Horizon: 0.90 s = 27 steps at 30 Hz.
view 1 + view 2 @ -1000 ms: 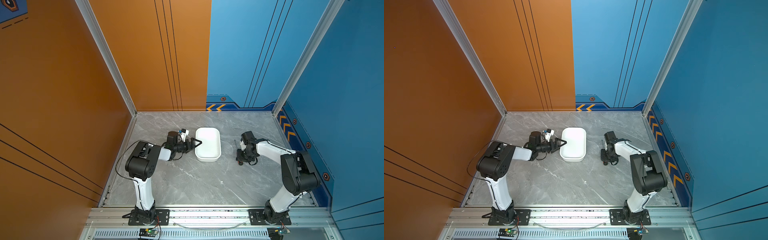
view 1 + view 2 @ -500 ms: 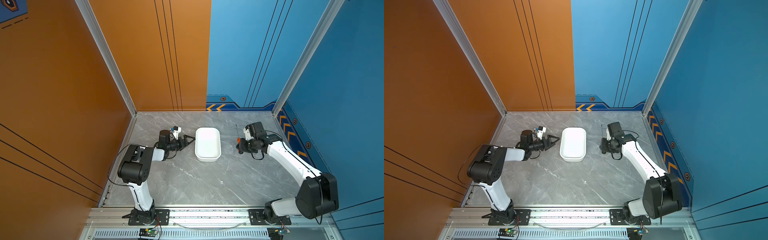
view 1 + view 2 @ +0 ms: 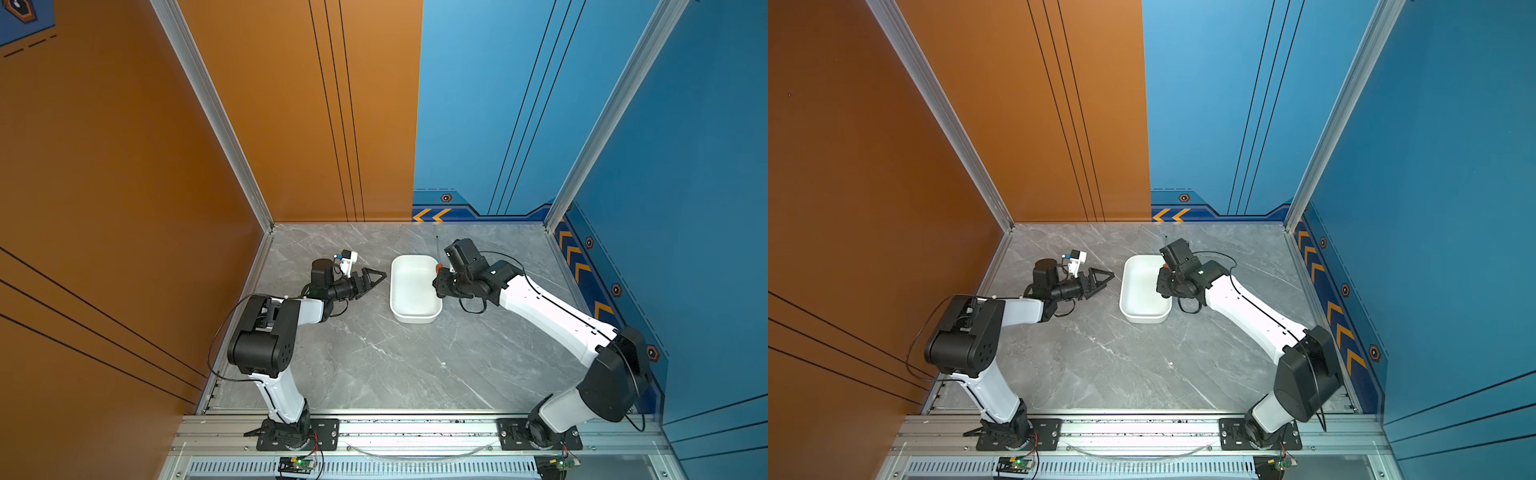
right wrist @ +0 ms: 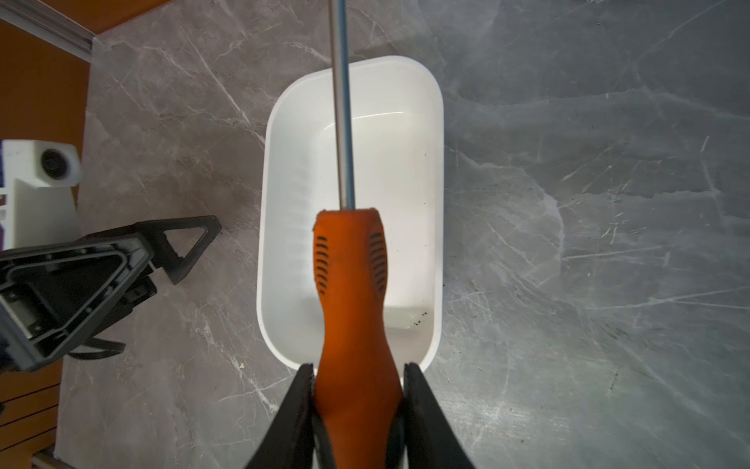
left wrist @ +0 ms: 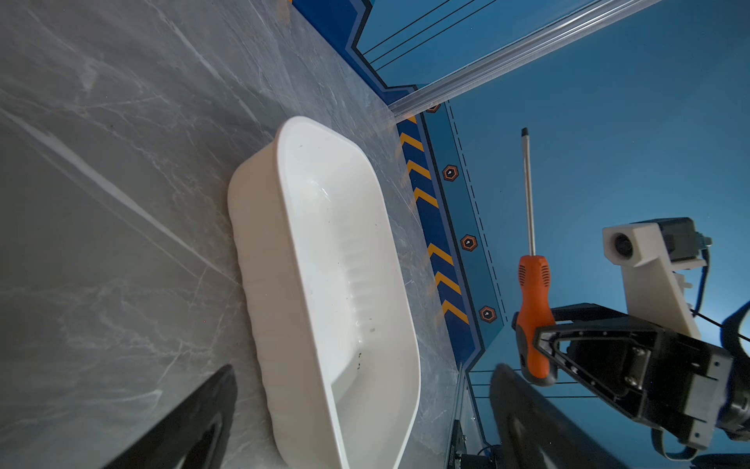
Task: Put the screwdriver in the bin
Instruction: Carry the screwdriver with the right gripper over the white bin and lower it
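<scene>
Setting: grey marble-look tabletop [image 3: 374, 365] walled by orange panels on the left and blue panels on the right.
Left gripper [image 3: 376, 275]: black, released and holding nothing, held raised just beside the bin's left side; a second ago it was at the bin's wall and has since drawn slightly back.
Bin: shallow white rectangular plastic tub [image 3: 415, 318] near the tabletop's middle, toward the far edge, nothing inside it.
Screwdriver: slim, orange handle [image 4: 353, 308] and thin metal shaft, raised over the bin's right rim.
Right gripper [image 4: 359, 402]: clenched on the screwdriver's handle.
Change: a second ago this arm was down at the tabletop right of the bin; now the tool is lifted and carried over.
Meaning: pickup looks done; lowering and letting go remain.
</scene>
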### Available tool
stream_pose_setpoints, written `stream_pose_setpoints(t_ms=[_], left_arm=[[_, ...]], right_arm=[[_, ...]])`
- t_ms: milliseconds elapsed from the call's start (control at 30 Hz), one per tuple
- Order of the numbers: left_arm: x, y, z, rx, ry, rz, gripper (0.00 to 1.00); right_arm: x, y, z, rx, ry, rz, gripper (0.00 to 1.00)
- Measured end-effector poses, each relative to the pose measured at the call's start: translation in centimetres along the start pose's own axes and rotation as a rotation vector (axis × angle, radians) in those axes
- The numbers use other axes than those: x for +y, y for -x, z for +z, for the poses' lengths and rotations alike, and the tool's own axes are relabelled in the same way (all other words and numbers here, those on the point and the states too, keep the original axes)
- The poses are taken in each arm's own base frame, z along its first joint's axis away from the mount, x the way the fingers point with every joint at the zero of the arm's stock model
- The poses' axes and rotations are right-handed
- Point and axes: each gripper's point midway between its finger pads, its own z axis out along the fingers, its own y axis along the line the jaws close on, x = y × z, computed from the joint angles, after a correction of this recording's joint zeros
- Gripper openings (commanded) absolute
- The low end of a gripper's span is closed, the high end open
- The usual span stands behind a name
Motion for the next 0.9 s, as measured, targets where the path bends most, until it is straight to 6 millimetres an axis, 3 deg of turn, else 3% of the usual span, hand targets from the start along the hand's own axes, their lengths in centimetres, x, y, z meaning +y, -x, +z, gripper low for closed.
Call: stream_pose_setpoints(t_ms=[267, 633, 900], left_arm=[[0.4, 0.3, -0.5, -0.008, 0.004, -0.008, 0.98], [0.6, 0.2, -1.0, -0.009, 0.003, -0.016, 0.98], [0.9, 0.0, -1.3, -0.009, 0.008, -0.026, 0.98]], right_arm=[[1.0, -1.5, 5.0, 0.053, -0.081, -0.003, 0.00], [2.4, -3.1, 8.3, 0.090, -0.112, -0.024, 0.00], [1.9, -4.4, 10.6, 0.127, -0.152, -0.022, 0.00]])
